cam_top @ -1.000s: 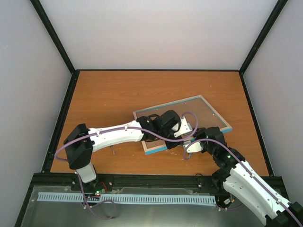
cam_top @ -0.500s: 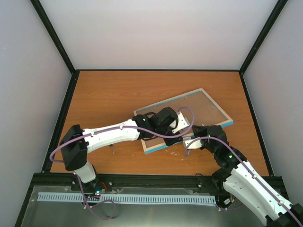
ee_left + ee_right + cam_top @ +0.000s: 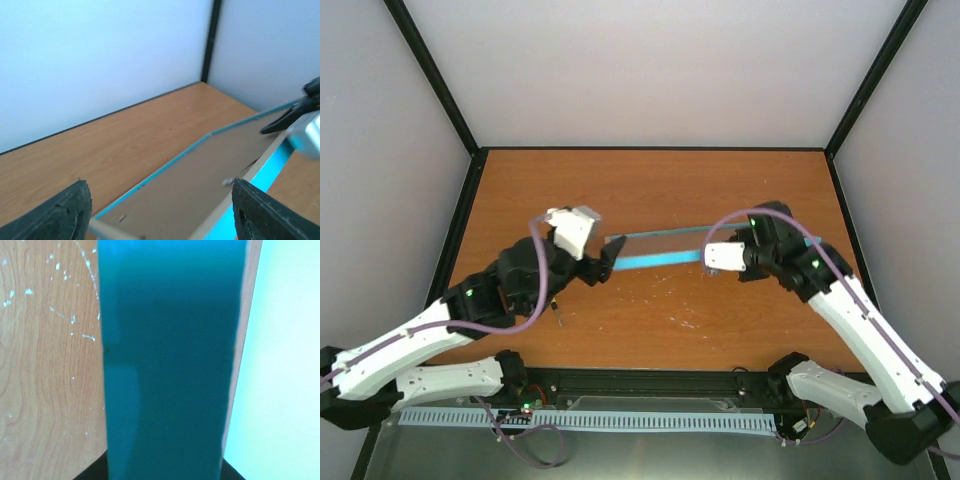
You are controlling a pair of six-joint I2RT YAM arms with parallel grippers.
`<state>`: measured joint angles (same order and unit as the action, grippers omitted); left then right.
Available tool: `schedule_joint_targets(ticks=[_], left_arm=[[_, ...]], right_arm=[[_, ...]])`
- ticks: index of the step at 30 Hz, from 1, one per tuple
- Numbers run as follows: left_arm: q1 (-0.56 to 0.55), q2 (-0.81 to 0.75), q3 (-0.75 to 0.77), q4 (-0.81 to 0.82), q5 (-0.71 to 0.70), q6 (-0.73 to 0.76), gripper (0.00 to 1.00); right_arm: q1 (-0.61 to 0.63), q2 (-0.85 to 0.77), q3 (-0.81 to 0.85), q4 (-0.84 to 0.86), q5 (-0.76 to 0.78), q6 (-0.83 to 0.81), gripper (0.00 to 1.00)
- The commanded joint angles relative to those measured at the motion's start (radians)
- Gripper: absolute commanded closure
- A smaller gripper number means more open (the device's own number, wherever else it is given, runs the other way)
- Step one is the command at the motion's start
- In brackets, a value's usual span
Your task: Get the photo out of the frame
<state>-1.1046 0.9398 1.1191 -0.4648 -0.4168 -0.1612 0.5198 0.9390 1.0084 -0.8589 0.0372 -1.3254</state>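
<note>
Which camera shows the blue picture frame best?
The top camera: it shows the frame along almost its whole length, tilted up on edge. The left wrist camera sees only part of its brown back and blue rim. The right wrist camera sees just a close blue strip.

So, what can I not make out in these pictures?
The photo: in no view; the top view sees the frame almost edge-on, the left wrist view only its brown back.
Right tool: its grip spot is too small in the top view; the blue border fills the right wrist view.
Small item on the table: too small to name in the top view.
</note>
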Motion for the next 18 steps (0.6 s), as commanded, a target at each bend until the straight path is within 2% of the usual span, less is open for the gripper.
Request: schedule_joint_targets(ticks=[1, 10, 18], left_arm=[[0.0, -0.112, -0.144, 0.017, -0.185, -0.054, 0.24], [0.0, -0.16, -0.253, 0.005, -0.226, -0.141, 0.23], [0.0, -0.216, -0.29, 0.011, -0.239, -0.19, 0.23]], right_arm=[[0.005, 0.112, 0.258, -0.155, -0.089, 0.267, 0.97], [0.005, 0.307, 0.567, -0.405, -0.168, 0.474, 0.97], [0.005, 0.386, 0.757, -0.481, -0.224, 0.585, 0.97]])
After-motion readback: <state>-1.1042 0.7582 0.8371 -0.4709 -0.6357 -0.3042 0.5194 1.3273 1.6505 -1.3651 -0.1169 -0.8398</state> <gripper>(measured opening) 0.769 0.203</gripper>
